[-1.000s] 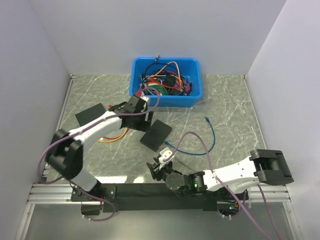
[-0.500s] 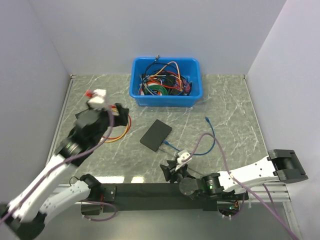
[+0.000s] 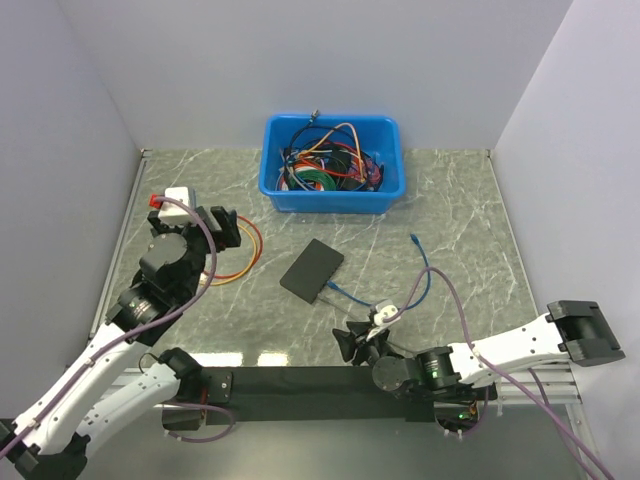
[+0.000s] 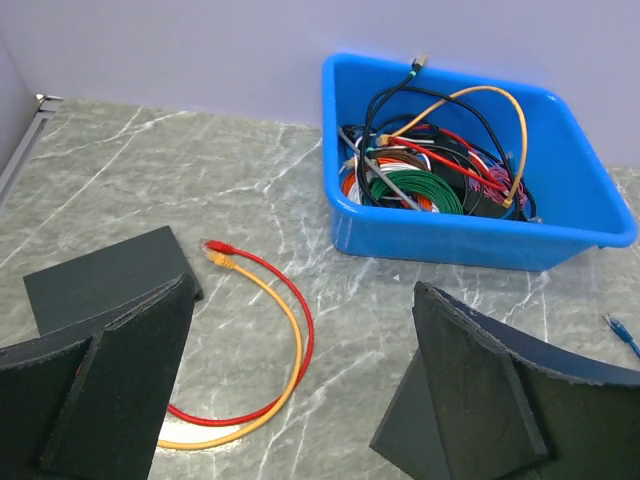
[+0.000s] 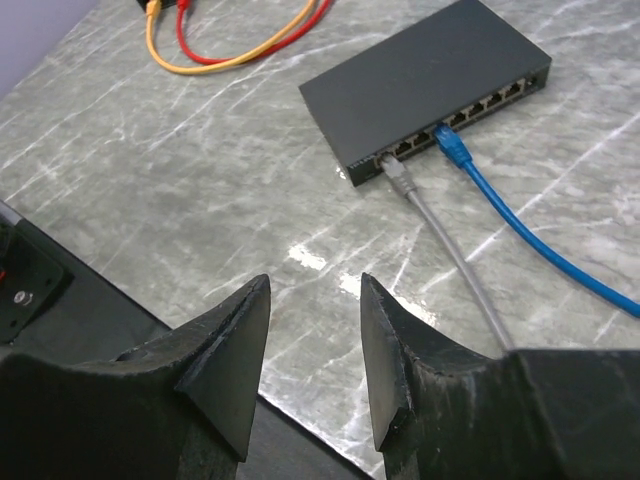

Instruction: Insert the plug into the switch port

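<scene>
The flat black switch (image 3: 312,270) lies mid-table. In the right wrist view its port row (image 5: 470,108) faces me. The blue cable's plug (image 5: 451,142) sits in one port, and a grey cable's plug (image 5: 396,172) sits in another port near it. The blue cable (image 3: 425,285) loops right across the table to its free end (image 3: 413,238). My right gripper (image 5: 315,300) hangs open and empty near the table's front edge (image 3: 358,338), short of the switch. My left gripper (image 4: 300,290) is wide open and empty at the table's left (image 3: 200,228).
A blue bin (image 3: 385,192) of tangled cables stands at the back centre. Red and orange cables (image 4: 290,340) curl on the table below my left gripper. A flat black plate (image 4: 105,275) lies at the far left. Walls close in the table on three sides.
The left arm has drawn back from beside the switch to the left side and opened wider. The right arm has slid back and to the right, away from the switch.
</scene>
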Controlling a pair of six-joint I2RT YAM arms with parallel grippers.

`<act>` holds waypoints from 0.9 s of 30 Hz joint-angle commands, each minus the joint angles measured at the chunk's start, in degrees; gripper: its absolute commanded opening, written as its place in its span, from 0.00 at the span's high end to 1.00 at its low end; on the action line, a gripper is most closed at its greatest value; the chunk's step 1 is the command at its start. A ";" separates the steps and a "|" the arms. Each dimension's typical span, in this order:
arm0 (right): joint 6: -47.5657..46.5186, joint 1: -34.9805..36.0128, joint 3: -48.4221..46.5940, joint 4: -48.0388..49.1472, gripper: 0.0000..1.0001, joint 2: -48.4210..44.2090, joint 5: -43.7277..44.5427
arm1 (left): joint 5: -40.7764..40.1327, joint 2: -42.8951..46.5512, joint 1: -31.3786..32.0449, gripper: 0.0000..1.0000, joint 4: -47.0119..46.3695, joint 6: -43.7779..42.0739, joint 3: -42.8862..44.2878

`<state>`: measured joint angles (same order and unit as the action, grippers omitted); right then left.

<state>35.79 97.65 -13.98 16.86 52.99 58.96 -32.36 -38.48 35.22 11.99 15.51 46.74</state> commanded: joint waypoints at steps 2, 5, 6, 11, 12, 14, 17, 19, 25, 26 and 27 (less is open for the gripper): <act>5.42 0.35 0.53 -0.33 0.51 -1.14 4.94 | -2.10 2.35 0.02 0.03 -1.44 -0.65 1.34; 6.74 0.44 0.18 -1.39 0.50 -0.44 5.73 | -2.27 2.80 0.02 0.03 -1.53 -0.57 1.16; 6.75 0.44 0.09 -1.13 0.49 -0.26 5.90 | -2.44 2.80 0.02 0.03 -1.27 -0.57 1.33; 7.54 0.44 -0.79 -2.71 0.49 -0.26 6.43 | -2.80 2.53 0.02 0.03 -0.83 -0.30 1.69; 7.71 0.44 -0.70 -3.06 0.48 -0.43 6.43 | -2.80 2.71 0.02 0.03 -1.09 -0.30 1.51; 8.06 0.35 -0.44 -2.98 0.47 -1.57 6.61 | -2.62 2.88 -0.07 0.03 -1.09 -0.39 1.51; 9.21 0.44 0.53 -2.98 0.41 -3.41 6.70 | -2.80 2.97 0.02 0.03 -0.83 -0.22 1.69; 9.21 0.44 1.41 -2.19 0.39 -4.82 6.52 | -2.97 3.06 0.02 0.03 -0.91 -0.21 1.77; 9.65 -0.35 3.87 0.10 0.38 -7.46 4.86 | -3.24 3.41 0.02 0.03 -0.83 -0.13 1.77; 9.47 -0.79 4.22 0.62 0.38 -7.55 4.15 | -3.32 3.50 0.02 0.03 -0.74 -0.04 1.77; 9.04 -1.23 4.83 1.76 0.38 -7.81 3.45 | -3.32 3.59 0.02 0.03 -0.83 -0.04 1.77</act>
<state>43.24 97.25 -10.22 14.55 46.22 61.63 -34.48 -35.59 35.22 12.21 15.62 46.74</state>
